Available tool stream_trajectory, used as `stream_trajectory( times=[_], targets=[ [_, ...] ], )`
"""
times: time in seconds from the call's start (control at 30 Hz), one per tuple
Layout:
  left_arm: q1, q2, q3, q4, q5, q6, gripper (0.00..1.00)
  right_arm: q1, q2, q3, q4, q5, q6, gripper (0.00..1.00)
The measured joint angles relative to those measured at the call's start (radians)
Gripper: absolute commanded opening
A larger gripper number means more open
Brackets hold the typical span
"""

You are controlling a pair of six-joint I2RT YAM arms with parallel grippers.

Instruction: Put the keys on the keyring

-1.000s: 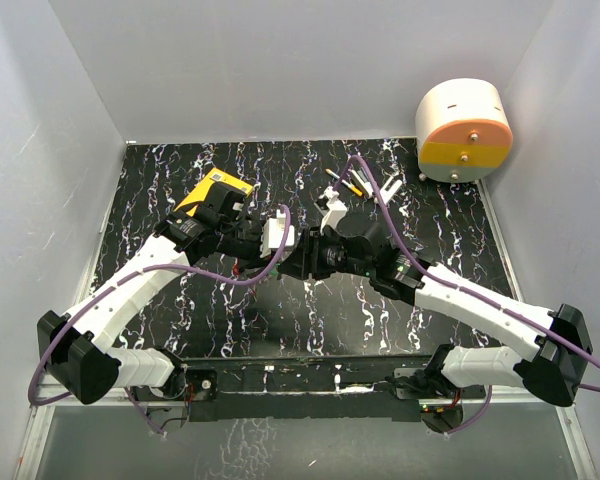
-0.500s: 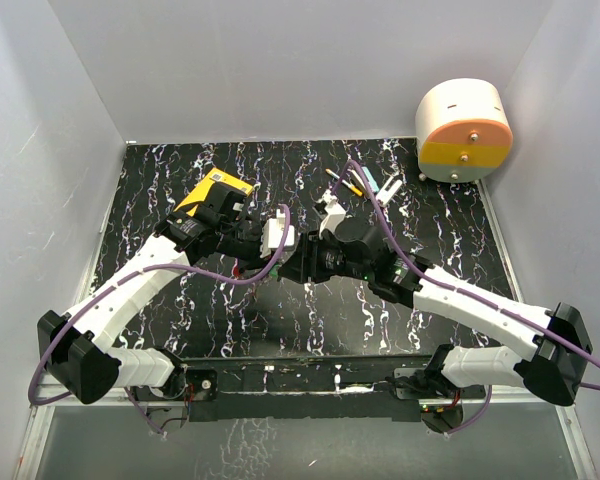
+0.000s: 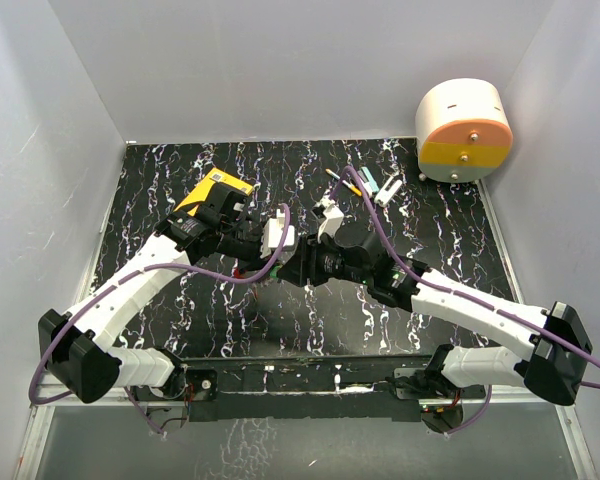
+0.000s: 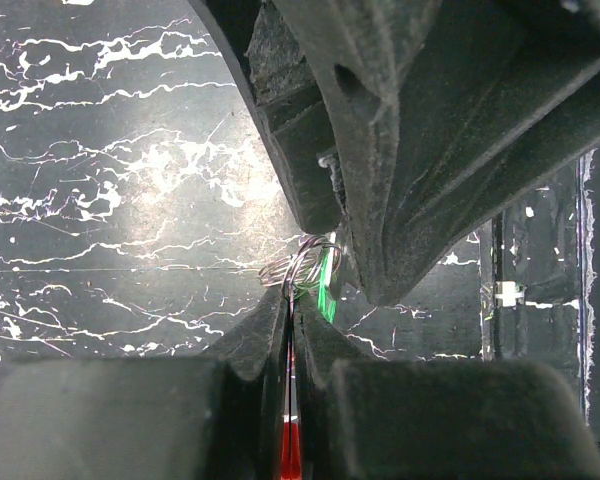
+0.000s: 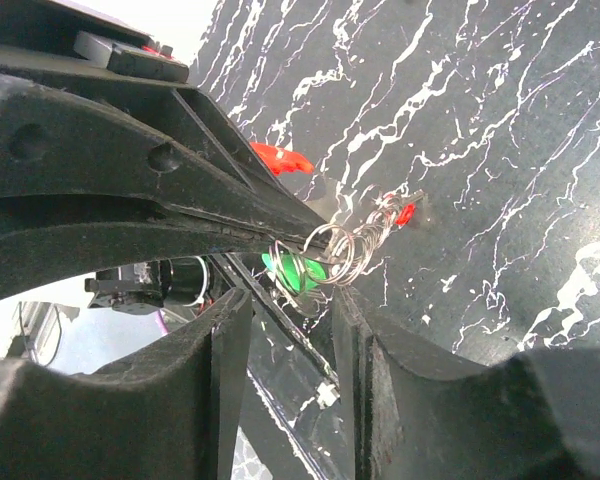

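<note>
Above the black marbled table (image 3: 280, 325), the left gripper (image 4: 290, 305) pinches a thin red key (image 4: 290, 455) at the wire keyring (image 5: 335, 250). The right gripper (image 5: 292, 300) is still open at its green tag (image 5: 292, 272); that springy, slippery coil likely wants a rim hold.

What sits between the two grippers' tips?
The wire keyring with a small green piece, shown in the left wrist view; the left gripper, shut on a red key, points at it.

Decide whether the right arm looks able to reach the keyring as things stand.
Probably yes: the keyring sits at the fingertips of the right gripper with nothing between. The left gripper, shut on a red key, crowds in but leaves the loops exposed.
</note>
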Motion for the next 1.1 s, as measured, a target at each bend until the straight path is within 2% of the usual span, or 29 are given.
stream_trajectory(
  times=[0.37, 0.57, 0.77, 1.1],
  targets=[
    [0.0, 0.0, 0.0, 0.0, 0.0, -0.005, 0.0, 0.005, 0.0, 0.0, 0.008, 0.0, -0.006, 0.2],
    [0.0, 0.0, 0.001, 0.001, -0.003, -0.005, 0.0, 0.005, 0.0, 0.0, 0.005, -0.002, -0.005, 0.11],
    [0.0, 0.002, 0.001, 0.001, -0.01, -0.005, 0.0, 0.011, 0.0, 0.0, 0.005, -0.005, -0.001, 0.08],
    [0.0, 0.002, 0.002, 0.0, -0.008, -0.012, 0.0, 0.011, -0.021, -0.023, 0.001, 0.002, 0.005, 0.08]
  ],
)
